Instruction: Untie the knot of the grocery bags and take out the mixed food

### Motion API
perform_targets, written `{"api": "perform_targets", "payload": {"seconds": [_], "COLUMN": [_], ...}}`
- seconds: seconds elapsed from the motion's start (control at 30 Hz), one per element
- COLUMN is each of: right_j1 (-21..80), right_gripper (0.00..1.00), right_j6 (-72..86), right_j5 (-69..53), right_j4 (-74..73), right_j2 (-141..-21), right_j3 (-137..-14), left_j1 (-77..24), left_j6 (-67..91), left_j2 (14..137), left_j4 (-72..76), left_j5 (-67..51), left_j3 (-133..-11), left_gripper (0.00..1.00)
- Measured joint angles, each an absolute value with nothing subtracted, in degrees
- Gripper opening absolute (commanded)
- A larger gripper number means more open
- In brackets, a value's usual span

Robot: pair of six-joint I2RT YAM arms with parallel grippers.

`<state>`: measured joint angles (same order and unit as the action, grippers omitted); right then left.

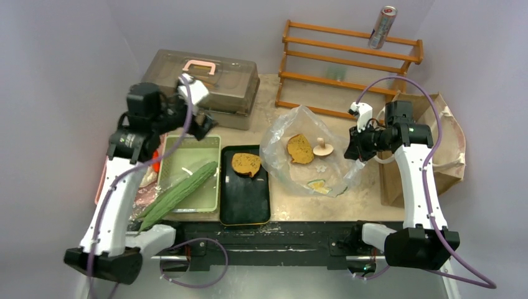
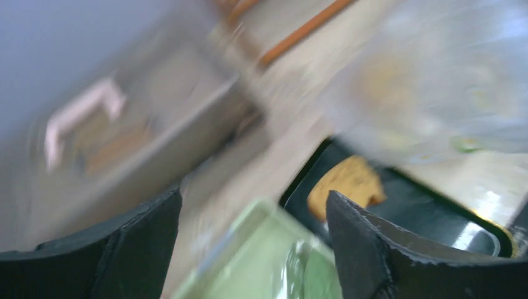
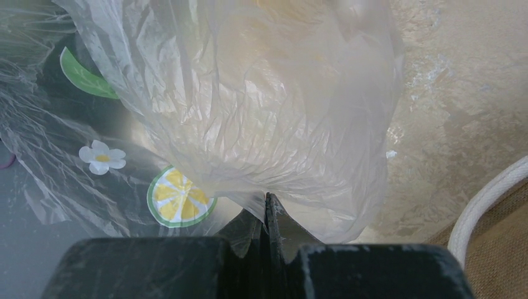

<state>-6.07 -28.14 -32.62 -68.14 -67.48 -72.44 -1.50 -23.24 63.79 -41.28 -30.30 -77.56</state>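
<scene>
The transparent plastic bag [image 1: 280, 140] lies open in the middle of the table, with a toast slice [image 1: 300, 149] and a mushroom [image 1: 322, 147] inside. My right gripper [image 1: 352, 152] is shut on the bag's right edge; the right wrist view shows the film [image 3: 261, 112] pinched at the fingertips of the gripper [image 3: 268, 205]. A second toast slice [image 1: 246, 164] lies on the black tray [image 1: 246, 205]. The cucumber [image 1: 177, 194] lies across the green tray [image 1: 208, 142]. My left gripper [image 1: 202, 124] is open and empty above the green tray's far edge; the left wrist view [image 2: 252, 212] is blurred. The brown paper bag [image 1: 445, 146] lies behind the right arm.
The grey-brown lidded case [image 1: 205, 78] stands at the back left, just behind my left gripper. A wooden rack [image 1: 348, 62] with a silver can [image 1: 382, 27] on it stands at the back. The paper bag's white handle [image 3: 492, 205] lies right of my right gripper.
</scene>
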Motion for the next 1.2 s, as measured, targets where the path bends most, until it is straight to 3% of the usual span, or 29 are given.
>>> {"api": "perform_targets", "payload": {"seconds": [0.17,0.33,0.47,0.7,0.97,1.2], "right_j1": [-6.09,-6.09,-6.09,-6.07,-6.07,-6.07], "right_gripper": [0.0,0.0,0.0,0.0,0.0,0.0], "right_j6": [-25.76,-23.94,-23.14,-23.03,-23.0,-22.98], "right_j5": [-32.8,-33.39,-33.87,-33.98,-33.47,-33.43], "right_j4": [-65.87,-64.62,-64.4,-64.88,-65.3,-65.39], "right_j2": [-67.18,-66.72,-66.72,-66.65,-66.63,-66.74], "right_j3": [-72.44,-72.44,-72.44,-72.31,-71.61,-70.87], "left_j1": [-29.85,-45.8,-52.6,-55.31,-54.74,-54.72], "left_j6": [-27.29,-32.6,-34.46,-41.5,-50.61,-55.05], "left_j2": [62.92,72.62,86.59,106.74,114.8,121.03], "left_j4": [-32.05,-24.25,-18.5,-13.41,-12.49,-13.43], "left_j5": [-33.01,-32.34,-27.64,-19.99,-16.12,-12.93], "left_j3": [-81.71,-84.14,-85.38,-87.33,-87.0,-87.66], "left_gripper": [0.43,0.32,0.24,0.43,0.65,0.65]}}
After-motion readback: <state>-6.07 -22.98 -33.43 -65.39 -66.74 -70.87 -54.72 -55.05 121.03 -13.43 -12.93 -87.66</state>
